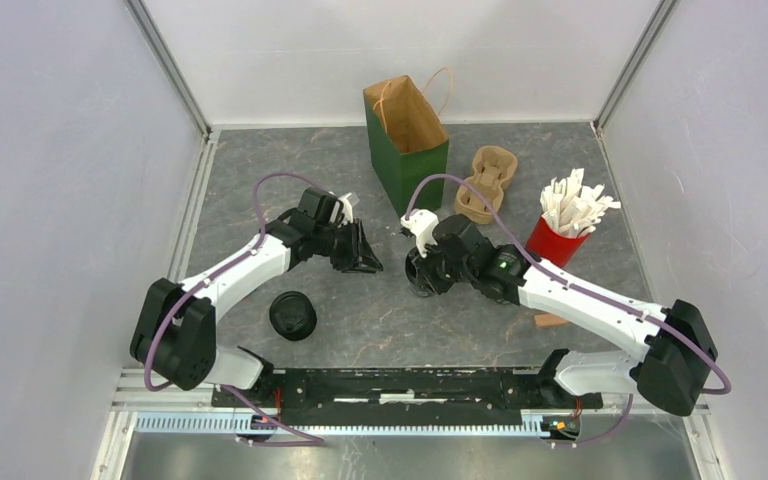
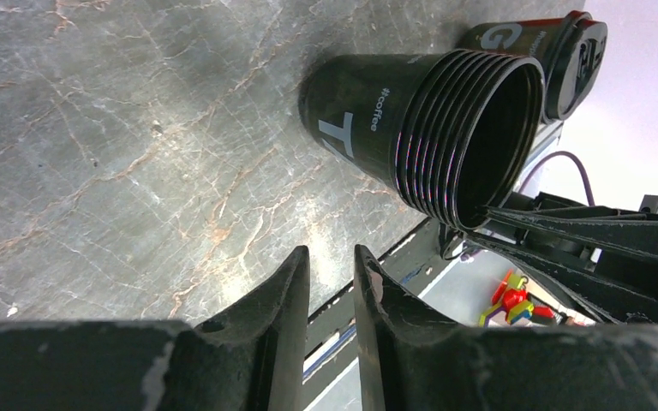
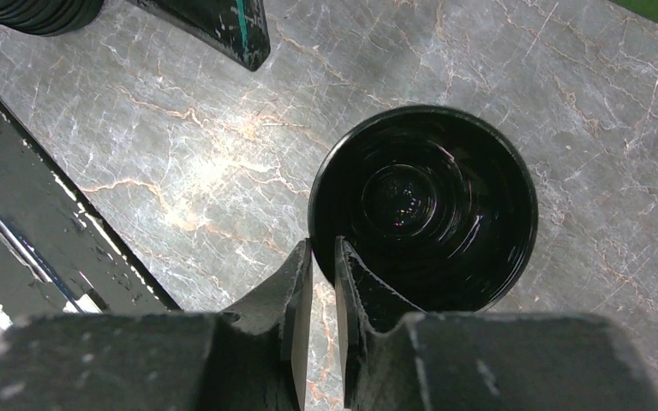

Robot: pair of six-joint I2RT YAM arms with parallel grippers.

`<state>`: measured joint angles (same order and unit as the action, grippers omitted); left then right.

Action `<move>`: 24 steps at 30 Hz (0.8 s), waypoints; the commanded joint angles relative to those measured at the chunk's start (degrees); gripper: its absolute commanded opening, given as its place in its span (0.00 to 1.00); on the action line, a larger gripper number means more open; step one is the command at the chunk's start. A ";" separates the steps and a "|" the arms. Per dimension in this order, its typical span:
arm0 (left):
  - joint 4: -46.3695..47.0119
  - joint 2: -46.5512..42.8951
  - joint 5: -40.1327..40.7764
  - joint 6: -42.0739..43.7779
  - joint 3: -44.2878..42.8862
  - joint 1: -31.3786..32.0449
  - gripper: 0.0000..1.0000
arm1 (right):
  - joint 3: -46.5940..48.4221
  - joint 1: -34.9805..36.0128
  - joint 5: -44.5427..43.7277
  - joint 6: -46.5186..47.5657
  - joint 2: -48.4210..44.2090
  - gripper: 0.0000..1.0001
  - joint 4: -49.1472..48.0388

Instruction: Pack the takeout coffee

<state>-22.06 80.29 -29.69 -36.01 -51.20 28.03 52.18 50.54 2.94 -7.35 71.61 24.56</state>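
One takeout coffee, a black cup with a black lid, stands near the front left of the table. The left wrist view shows a lidded black cup just beyond a stack of unlidded black cups. This stack stands upright mid-table. My right gripper is slightly open around the stack's rim, one finger inside and one outside. My left gripper hovers just left of the stack. Its jaws are slightly open with nothing between them.
A green paper bag stands open at the back centre. To its right lies a tan pulp cup carrier. A red cup of white packets stands behind my right arm. A small tan piece lies near the front right.
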 commanded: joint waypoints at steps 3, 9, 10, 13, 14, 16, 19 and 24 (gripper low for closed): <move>4.57 -1.26 -5.15 -2.12 0.74 0.01 0.33 | 3.61 0.23 0.51 -1.50 0.15 0.25 -1.57; 12.64 -1.22 -10.71 -6.56 3.66 0.07 0.33 | 5.13 0.26 0.46 -1.83 2.04 0.25 -1.88; 13.01 -1.10 -10.90 -6.70 3.89 0.02 0.33 | 5.33 0.26 0.55 -1.84 2.48 0.25 -1.88; 13.01 -0.75 -10.46 -6.71 4.17 0.07 0.33 | 5.64 0.23 0.90 -2.19 3.43 0.25 -2.49; 13.05 -0.66 -10.39 -6.71 4.24 0.03 0.33 | 5.78 0.23 1.21 -2.29 3.68 0.24 -2.65; 13.01 -0.44 -10.39 -6.71 4.27 0.01 0.33 | 5.83 0.30 1.43 -2.44 4.06 0.24 -2.84; 12.88 -0.30 -10.31 -6.62 4.27 0.04 0.33 | 5.65 0.21 1.25 -2.57 4.27 0.23 -3.28; 12.49 -0.33 -9.95 -6.35 4.09 0.03 0.33 | 5.82 0.27 1.05 -2.68 4.63 0.14 -3.27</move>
<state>-11.60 80.29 -38.11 -40.49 -47.16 28.03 55.61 50.54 3.86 -9.37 75.88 23.40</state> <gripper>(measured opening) 0.328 0.174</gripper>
